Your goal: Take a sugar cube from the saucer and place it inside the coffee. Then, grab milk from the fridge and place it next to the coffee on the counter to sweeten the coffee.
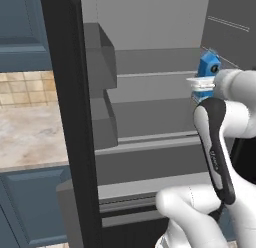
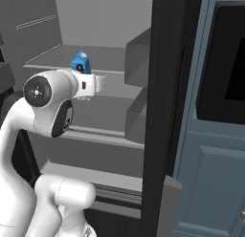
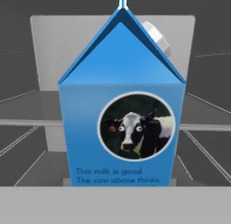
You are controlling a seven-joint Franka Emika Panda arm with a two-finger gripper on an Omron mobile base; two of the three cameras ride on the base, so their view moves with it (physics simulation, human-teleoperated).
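The milk carton (image 3: 122, 105) is held upright in front of the grey shelves of the open fridge (image 2: 160, 88), its round cow picture facing the hand camera and its white cap on the roof slope. The end effector (image 2: 91, 85) sits right at the carton, its jaws gripping it. The marbled countertop (image 1: 30, 137) lies left of the fridge frame.

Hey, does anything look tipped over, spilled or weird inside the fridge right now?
Nothing stands out. The milk carton is held upright in the gripper, top sealed, with no spill visible on the shelves behind it.
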